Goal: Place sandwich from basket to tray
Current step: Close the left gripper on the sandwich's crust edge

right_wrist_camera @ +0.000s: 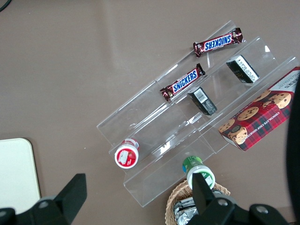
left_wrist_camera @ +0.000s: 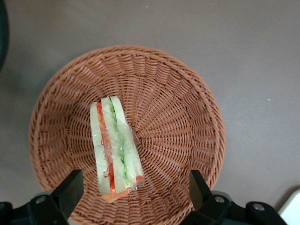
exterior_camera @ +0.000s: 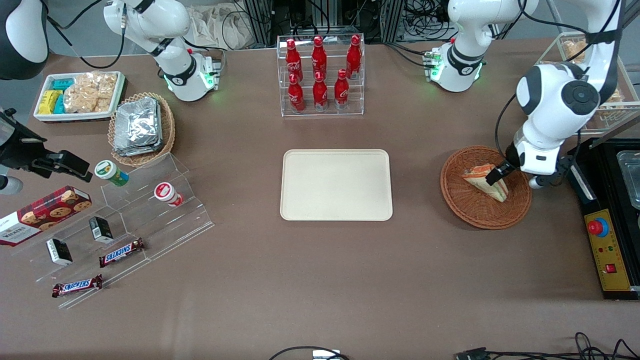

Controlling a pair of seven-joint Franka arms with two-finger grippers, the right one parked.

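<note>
Hand [left_wrist_camera: 133, 192] spread wide, holding nothing, poised over the basket [exterior_camera: 470, 210] with 1 finger [left_wrist_camera: 70, 190] either side of the sandwich [left_wrist_camera: 116, 149]. Sandwich lies in the basket near the table's working-arm end. Tray [exterior_camera: 336, 185] mid-table, well apart.

The left arm bends down at its elbow, wrist pointing downward. Its end effector [left_wrist_camera: 133, 194] hangs low, fingers [left_wrist_camera: 70, 190] spread wide apart, gripping nothing.

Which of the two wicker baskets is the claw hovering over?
The reddish-brown basket holding the sandwich; the open claw hangs above it. The tan basket holds foil packets.
</note>
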